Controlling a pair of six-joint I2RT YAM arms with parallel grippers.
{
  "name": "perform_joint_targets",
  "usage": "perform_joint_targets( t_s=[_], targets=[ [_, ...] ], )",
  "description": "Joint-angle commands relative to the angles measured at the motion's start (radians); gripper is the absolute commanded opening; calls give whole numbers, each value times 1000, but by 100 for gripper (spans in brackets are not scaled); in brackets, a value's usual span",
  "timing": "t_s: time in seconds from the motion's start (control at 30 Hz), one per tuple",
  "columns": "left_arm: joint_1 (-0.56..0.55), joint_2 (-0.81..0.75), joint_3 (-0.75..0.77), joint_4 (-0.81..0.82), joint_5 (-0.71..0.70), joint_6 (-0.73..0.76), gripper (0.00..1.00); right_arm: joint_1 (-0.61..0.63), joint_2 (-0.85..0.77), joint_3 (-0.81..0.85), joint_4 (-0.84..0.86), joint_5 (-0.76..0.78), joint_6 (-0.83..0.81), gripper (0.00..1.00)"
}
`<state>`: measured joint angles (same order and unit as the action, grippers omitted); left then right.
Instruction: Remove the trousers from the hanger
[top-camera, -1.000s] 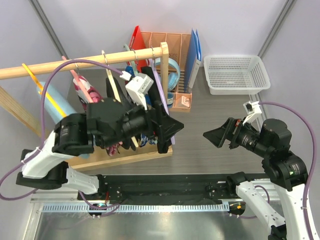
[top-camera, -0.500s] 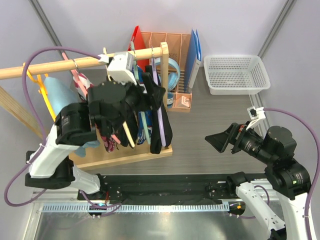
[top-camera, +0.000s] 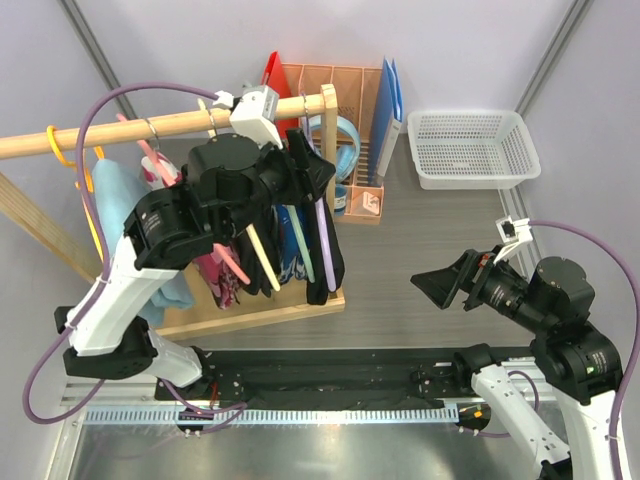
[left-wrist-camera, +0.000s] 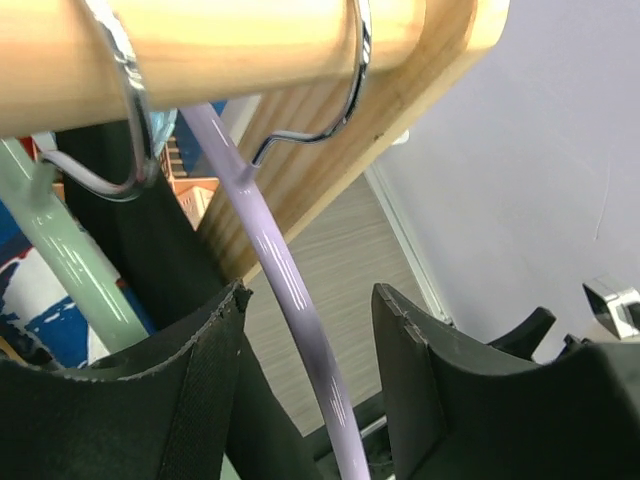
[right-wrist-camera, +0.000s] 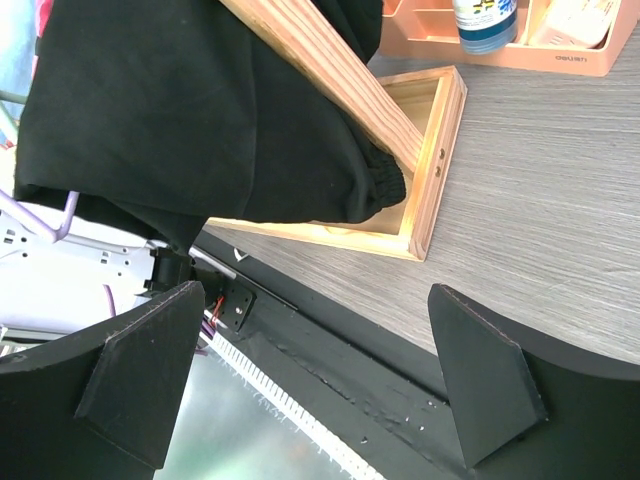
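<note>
The left gripper (left-wrist-camera: 310, 292) is part-open, its matte black fingers straddling a glossy lilac hanger (left-wrist-camera: 268, 235) without pinching it. Above the jaws runs a round wooden rail (left-wrist-camera: 220, 40). To their left hang the black trousers (left-wrist-camera: 130, 230) and the printed blue pair (left-wrist-camera: 25, 305). The right gripper (right-wrist-camera: 315, 295) gapes wide and empty, with the soft black trousers draped beyond its left finger.
</note>
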<state>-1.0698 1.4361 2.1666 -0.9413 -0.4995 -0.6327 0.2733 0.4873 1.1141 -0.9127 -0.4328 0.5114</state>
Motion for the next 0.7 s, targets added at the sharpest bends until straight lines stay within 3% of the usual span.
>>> perform_joint_targets(
  t_s=[0.0,0.27,0.5,0.67],
  targets=[
    [7,10,-19,39,30,-13,52,-2,-1,-2,21,-3,12,100],
    [27,3,-63,88,41,-28,42,-2,-12,-2,20,-3,18,100],
    [36,1,-99,127,35,-96,42,-2,-16,15,14,-9,22,100],
    [36,-54,-205,234,-5,-160,40,-3,-18,15,12,-12,26,100]
  ],
)
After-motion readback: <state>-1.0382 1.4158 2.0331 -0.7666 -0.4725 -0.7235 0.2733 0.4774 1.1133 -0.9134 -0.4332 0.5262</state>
